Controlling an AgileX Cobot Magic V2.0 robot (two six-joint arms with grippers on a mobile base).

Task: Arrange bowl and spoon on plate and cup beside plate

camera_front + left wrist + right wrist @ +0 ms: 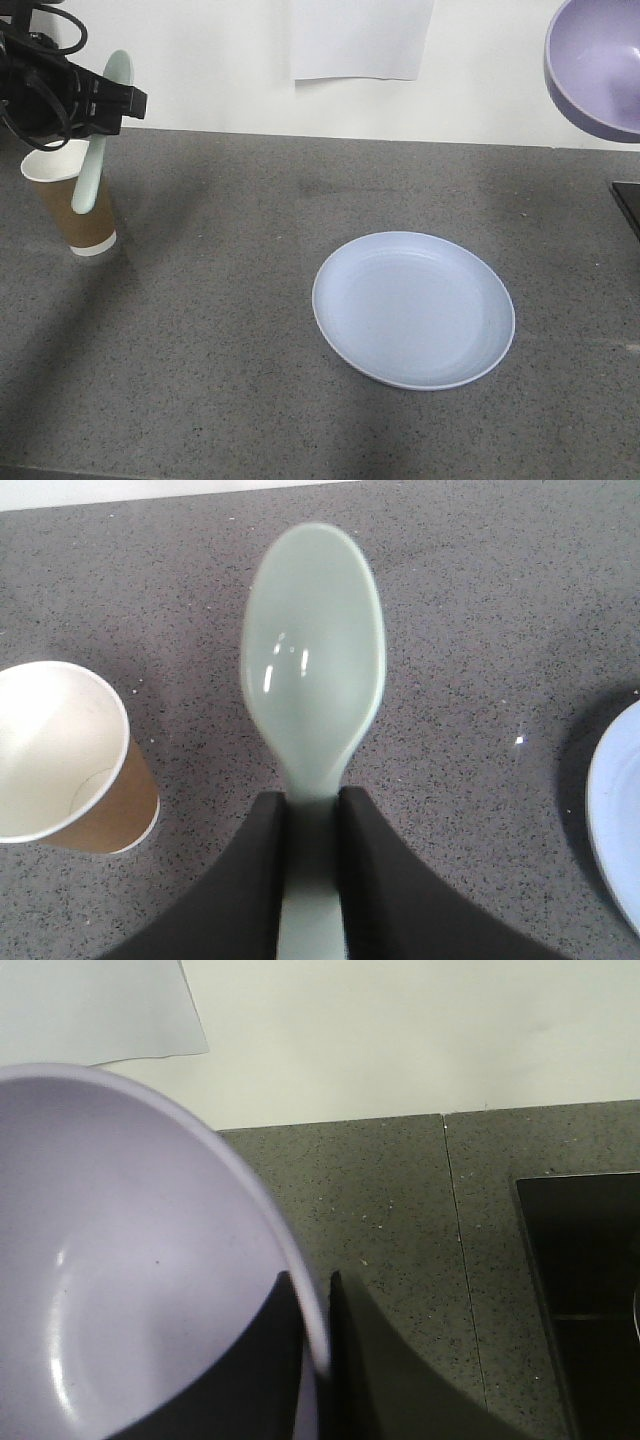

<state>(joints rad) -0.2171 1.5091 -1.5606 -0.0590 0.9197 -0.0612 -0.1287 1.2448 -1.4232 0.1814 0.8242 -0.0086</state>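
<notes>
While both arms are loaded, I read the step in hand as seating the bowl [600, 70] first. The right gripper [315, 1310] is pinched narrow on its rim, one finger inside and one outside, and the bowl hangs tilted in the air at 2 o'clock in the front view, well apart from the plate [413, 310]. The plate lies bare on the table [220, 330], a little toward 5 o'clock of centre.

I would carry the bowl toward 7 o'clock until it sits over the plate's middle, level it, then lower it until the base rests flat before letting the rim go. A one-sided rim grip could let it swing, so I'd go slowly.

The left gripper [310, 815] is clamped on the handle of the spoon [312, 650] at 10 o'clock, handle end hanging just in front of the cup [75, 205]. I'd hold that arm clear until the bowl lands, and lift away without clipping the cup.
</notes>
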